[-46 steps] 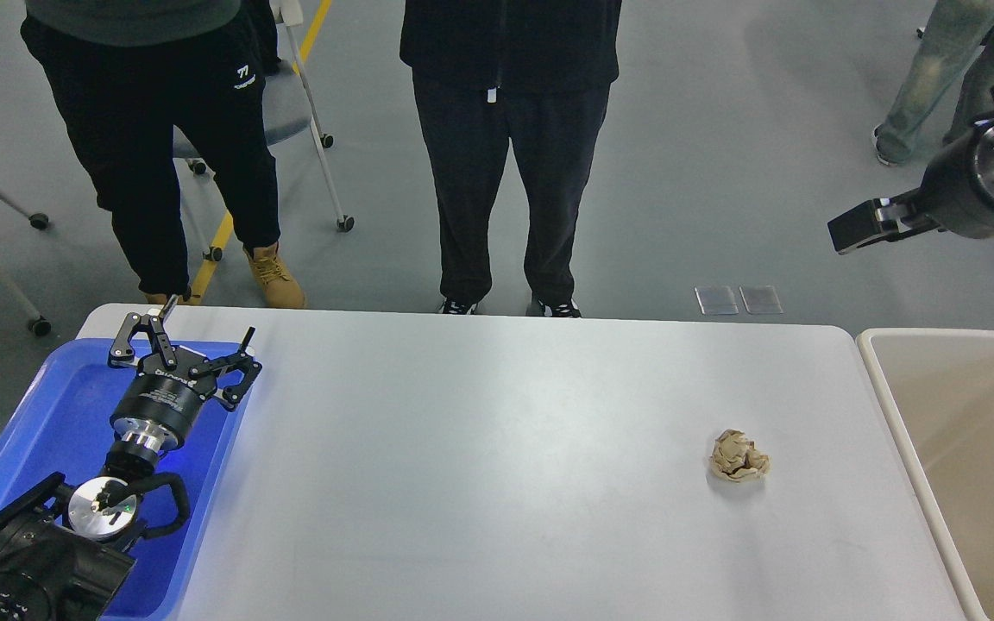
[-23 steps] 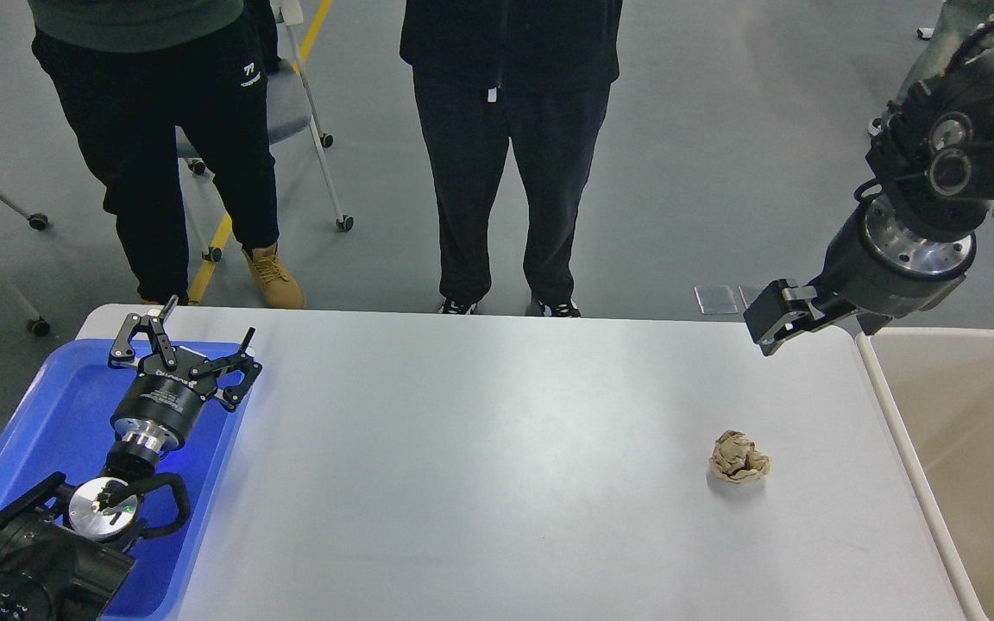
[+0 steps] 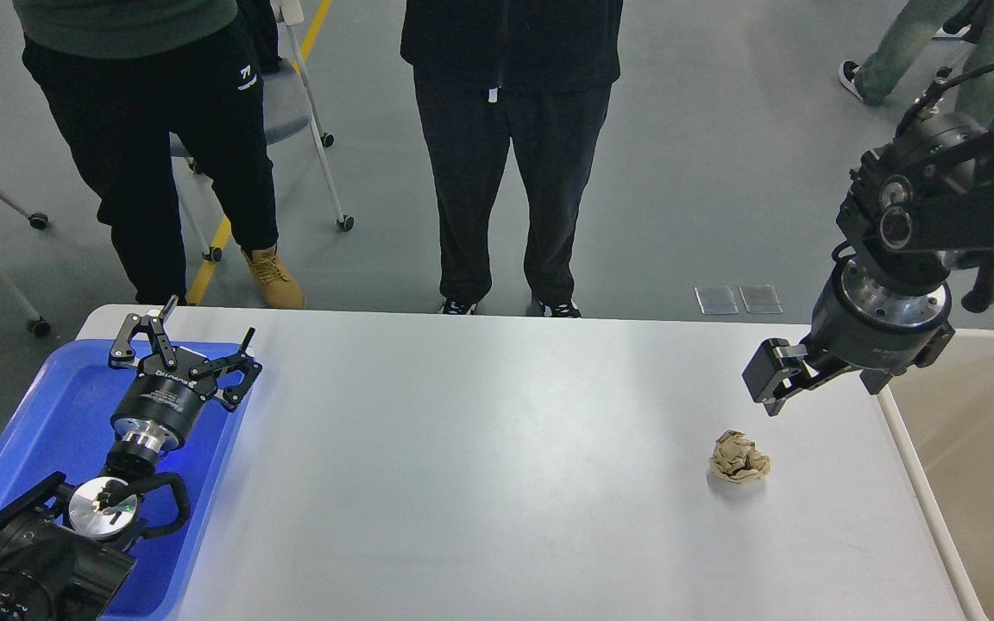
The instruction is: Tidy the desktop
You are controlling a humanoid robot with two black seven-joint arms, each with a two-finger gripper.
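Observation:
The white-grey desktop (image 3: 497, 466) fills the middle of the head view. A crumpled beige paper ball (image 3: 739, 457) lies on it at the right. My right gripper (image 3: 818, 390) hangs above the desktop just behind and to the right of the ball, apart from it; its jaws look spread and hold nothing. My left gripper (image 3: 189, 343) is open and empty over the far right corner of the blue tray (image 3: 31, 423) at the desktop's left end.
A beige bin with a white rim (image 3: 911, 466) stands against the desktop's right edge. Two people (image 3: 510, 155) stand close behind the far edge, and a wheeled chair (image 3: 303, 112) is behind them on the left.
My right arm has swung down and leftward from high at the right to well above the desktop near the paper ball. The left arm and the ball have not moved.

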